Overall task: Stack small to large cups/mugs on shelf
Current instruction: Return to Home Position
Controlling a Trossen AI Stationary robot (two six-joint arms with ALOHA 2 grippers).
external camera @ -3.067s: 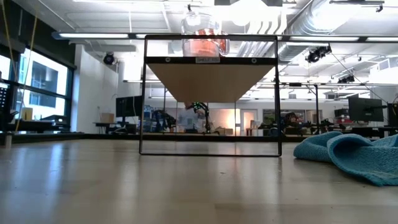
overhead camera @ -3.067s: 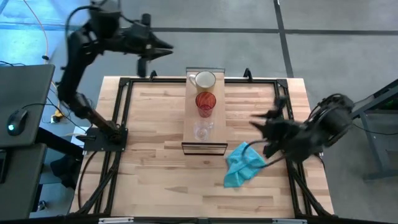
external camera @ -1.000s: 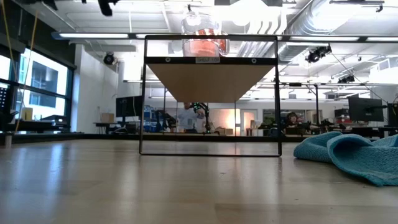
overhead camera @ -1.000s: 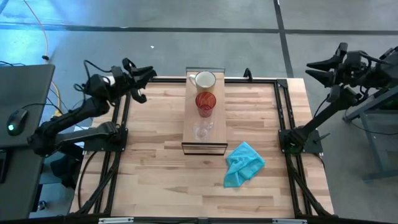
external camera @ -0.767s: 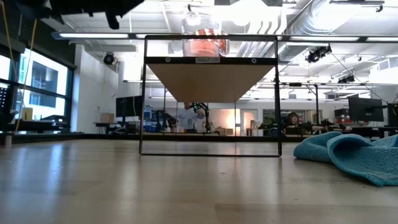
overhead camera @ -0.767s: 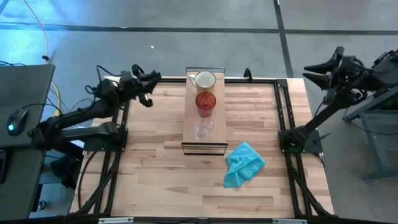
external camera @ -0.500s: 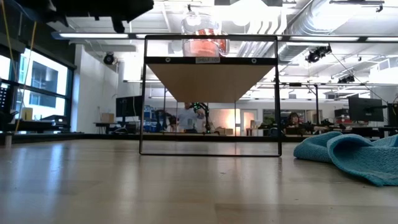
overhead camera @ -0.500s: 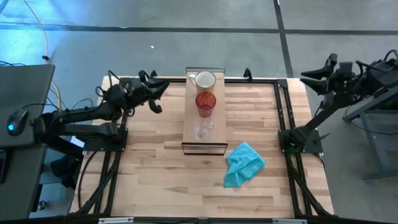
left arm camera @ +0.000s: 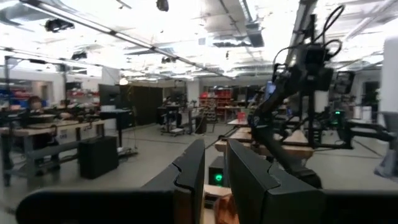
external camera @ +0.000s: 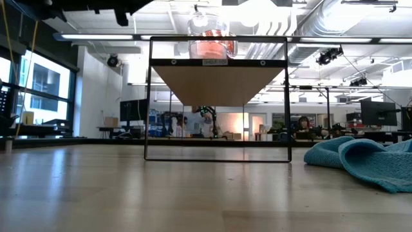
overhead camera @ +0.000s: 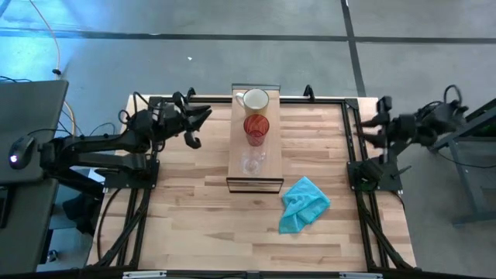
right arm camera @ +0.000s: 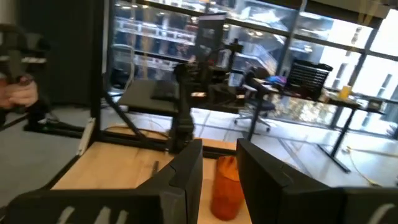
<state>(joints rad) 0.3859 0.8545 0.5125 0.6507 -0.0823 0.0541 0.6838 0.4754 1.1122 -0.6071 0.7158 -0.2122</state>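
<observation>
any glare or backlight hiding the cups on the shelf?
High view: even light; the clear glass, red cup and cream mug all read against the shelf. Low view: a bright ceiling light just behind the cups washes out the glass's rim. Right wrist view: windows backlight it, red cup visible.

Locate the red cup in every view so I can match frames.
High view: red cup on the shelf, between cream mug and clear glass.
Low view: red cup on top of the shelf, behind the glass.
Left wrist view: cannot tell.
Right wrist view: red cup just beyond the open right hand.
Shared landmark: the shelf, in high and low views.
</observation>
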